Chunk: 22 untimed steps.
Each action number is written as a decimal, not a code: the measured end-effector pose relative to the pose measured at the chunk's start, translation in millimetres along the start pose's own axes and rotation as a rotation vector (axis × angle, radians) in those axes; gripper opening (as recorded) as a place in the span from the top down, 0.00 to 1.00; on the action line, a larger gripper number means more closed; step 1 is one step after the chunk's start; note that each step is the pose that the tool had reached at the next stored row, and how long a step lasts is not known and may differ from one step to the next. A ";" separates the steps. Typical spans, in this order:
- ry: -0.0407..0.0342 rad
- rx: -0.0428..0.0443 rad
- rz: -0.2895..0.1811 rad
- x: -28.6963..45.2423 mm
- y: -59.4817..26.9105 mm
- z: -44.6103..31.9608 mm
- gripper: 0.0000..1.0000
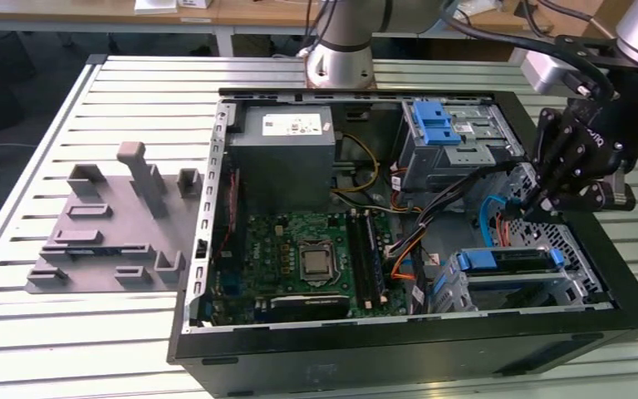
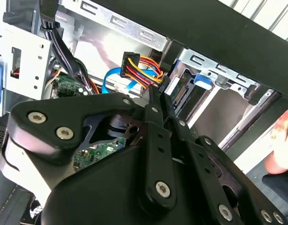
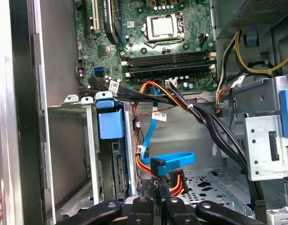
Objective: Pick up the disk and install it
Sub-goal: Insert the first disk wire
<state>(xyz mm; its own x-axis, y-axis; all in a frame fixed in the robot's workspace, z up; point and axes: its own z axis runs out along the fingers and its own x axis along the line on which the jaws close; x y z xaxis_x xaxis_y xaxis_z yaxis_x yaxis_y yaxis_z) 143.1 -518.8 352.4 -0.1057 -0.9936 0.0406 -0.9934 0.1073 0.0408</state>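
The disk (image 1: pixel 507 260), a drive in a blue carrier bracket, sits in the silver drive cage at the exterior view's lower right inside the open computer case. It also shows standing on edge in the cage, with its blue bracket, in the first wrist view (image 3: pixel 110 123) and the second wrist view (image 2: pixel 203 80). My gripper (image 1: pixel 541 199) hangs in the case just behind that cage. Its narrow fingers are pinched together on a black power connector (image 3: pixel 173 178) with red, orange and yellow wires (image 2: pixel 143 65), close beside the disk's end. A blue data cable (image 3: pixel 174 161) lies next to it.
The case (image 1: pixel 408 349) holds the motherboard (image 1: pixel 302 258), a grey power supply (image 1: pixel 286 145) and an upper cage with a blue latch (image 1: pixel 439 125). Black cable bundles (image 3: pixel 214 126) cross near the gripper. A grey fixture (image 1: pixel 114 229) lies on the slatted table. A hand (image 2: pixel 282 140) shows at the case's edge.
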 end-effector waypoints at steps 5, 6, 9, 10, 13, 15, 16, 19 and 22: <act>0.0001 0.0001 -0.003 1.0 -0.1 0.2 0.84; 0.0001 0.0001 -0.003 1.1 -0.1 0.3 0.84; 0.0002 0.0002 -0.005 1.4 -0.2 0.5 0.84; 0.0002 0.0002 -0.005 1.4 -0.2 0.6 0.84; 0.0004 0.0003 -0.007 1.6 -0.2 0.7 0.84; 0.0004 0.0003 -0.007 1.6 -0.2 0.8 0.84; 0.0004 0.0003 -0.008 1.5 -0.2 0.9 0.84; 0.0004 0.0004 -0.009 1.6 -0.2 1.0 0.84; 0.0002 0.0004 -0.010 1.8 -0.3 1.5 0.84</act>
<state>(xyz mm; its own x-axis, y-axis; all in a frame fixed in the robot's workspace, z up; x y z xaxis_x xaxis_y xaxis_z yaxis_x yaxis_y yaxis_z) 143.1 -520.6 351.0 -0.0959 -0.9946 0.0404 -0.9944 0.0975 0.0408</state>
